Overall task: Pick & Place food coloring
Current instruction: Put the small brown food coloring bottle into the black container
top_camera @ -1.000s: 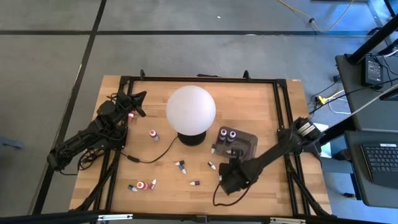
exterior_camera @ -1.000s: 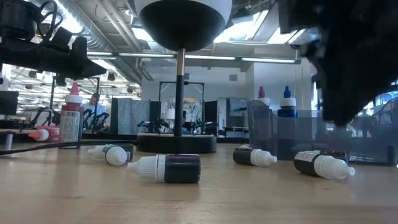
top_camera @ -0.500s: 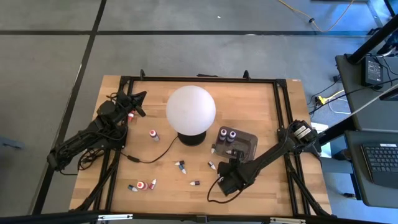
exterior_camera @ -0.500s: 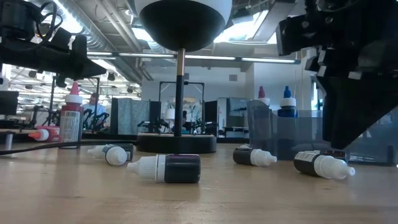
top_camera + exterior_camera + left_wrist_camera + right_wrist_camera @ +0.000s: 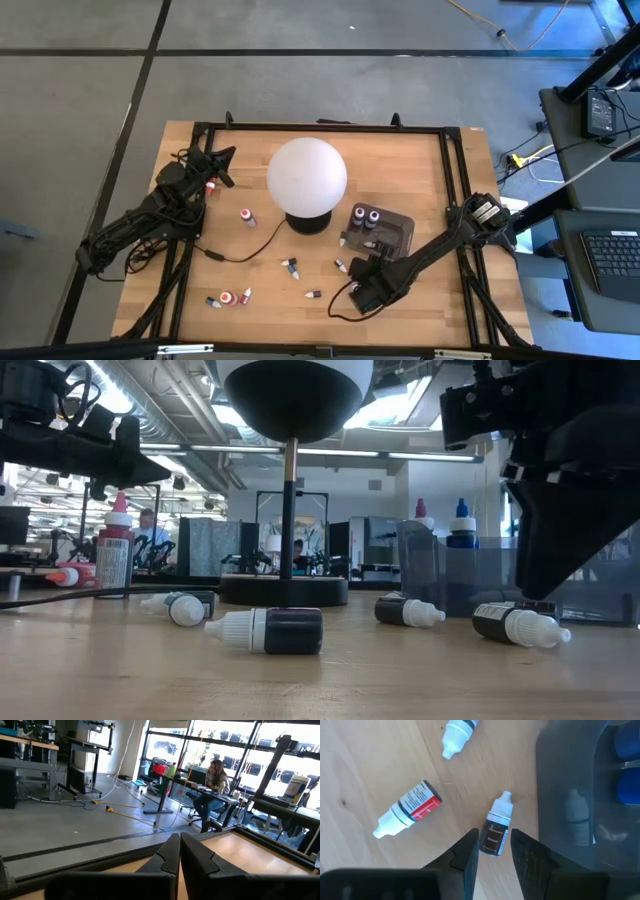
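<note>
A dark food coloring bottle [image 5: 494, 840] with a white pointed tip lies on its side on the wood, close to the dark translucent tray [image 5: 570, 795]. My right gripper [image 5: 495, 836] points steeply down over it, open, one finger on each side of the bottle's base end. I see no touch. The low view shows the same bottle [image 5: 520, 625] just under that gripper. More food coloring bottles lie loose nearby: a red-labelled one [image 5: 410, 807] and another with a white tip [image 5: 457, 732]. My left gripper [image 5: 179, 855] is shut, level, at the table's far left.
A big white globe lamp [image 5: 307, 175] stands mid-table, its cable [image 5: 250, 248] trailing left. The tray [image 5: 395, 235] holds upright bottles [image 5: 368, 217]. Other bottles lie scattered at the near left [image 5: 227, 298], [image 5: 290, 268], [image 5: 313, 294]. A black frame [image 5: 455, 200] rims the table.
My right gripper has rolled about the line it points along and settled over the dark bottle beside the tray. Its finger gap looks unchanged. The bottles have stayed where they were.
</note>
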